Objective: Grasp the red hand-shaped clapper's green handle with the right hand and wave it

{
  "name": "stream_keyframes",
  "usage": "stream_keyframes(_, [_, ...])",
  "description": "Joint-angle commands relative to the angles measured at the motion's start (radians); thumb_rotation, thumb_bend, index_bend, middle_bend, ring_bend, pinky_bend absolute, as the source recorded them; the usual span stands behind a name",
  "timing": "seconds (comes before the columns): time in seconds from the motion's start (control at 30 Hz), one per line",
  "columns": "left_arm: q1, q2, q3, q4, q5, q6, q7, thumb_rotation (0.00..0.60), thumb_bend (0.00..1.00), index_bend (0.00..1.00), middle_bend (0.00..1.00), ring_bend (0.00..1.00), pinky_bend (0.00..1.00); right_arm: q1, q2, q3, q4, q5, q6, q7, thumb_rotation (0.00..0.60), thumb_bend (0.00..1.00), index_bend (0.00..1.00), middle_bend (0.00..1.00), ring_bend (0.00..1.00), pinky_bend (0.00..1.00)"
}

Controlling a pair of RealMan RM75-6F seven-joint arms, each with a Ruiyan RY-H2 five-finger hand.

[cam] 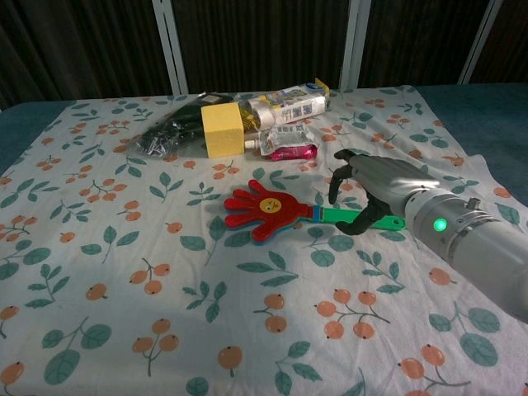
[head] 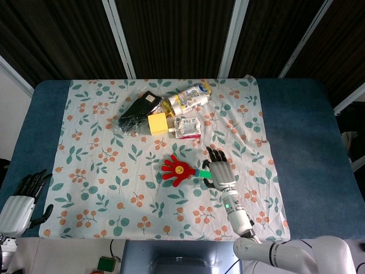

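The red hand-shaped clapper (head: 176, 169) (cam: 266, 210) lies flat on the floral cloth, its green handle (cam: 336, 216) pointing toward my right side. My right hand (head: 219, 172) (cam: 378, 183) hovers over the middle of the handle with its fingers arched and apart. Its thumb comes down beside the handle's near edge, and the fingers have not closed around it. In the head view the hand hides most of the handle (head: 201, 173). My left hand (head: 24, 197) hangs off the table's near left corner, holding nothing, fingers loosely spread.
A cluster sits at the back of the cloth: a black bag (head: 134, 113) (cam: 168, 132), a yellow block (head: 158, 123) (cam: 223, 129), a white snack packet (head: 191, 97) (cam: 290, 103) and a pink pouch (head: 187, 127) (cam: 286, 143). Blue table (head: 302, 142) borders the cloth.
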Motion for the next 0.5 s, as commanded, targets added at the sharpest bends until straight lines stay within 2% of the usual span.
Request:
stream_keyframes(0.03, [0.000, 0.001, 0.001, 0.000, 0.003, 0.001, -0.004, 0.600, 0.41, 0.00, 0.00, 0.00, 0.08, 0.002, -0.003, -0.005, 0.006, 0.001, 0.004, 0.002, 0.600, 0.40, 0.54, 0.03, 0.00, 0.00])
stream_keyframes(0.5, [-0.002, 0.005, 0.005, 0.000, 0.009, -0.002, -0.012, 0.600, 0.41, 0.00, 0.00, 0.00, 0.09, 0.010, -0.020, -0.017, 0.043, 0.002, 0.001, 0.042, 0.600, 0.40, 0.56, 0.04, 0.00, 0.00])
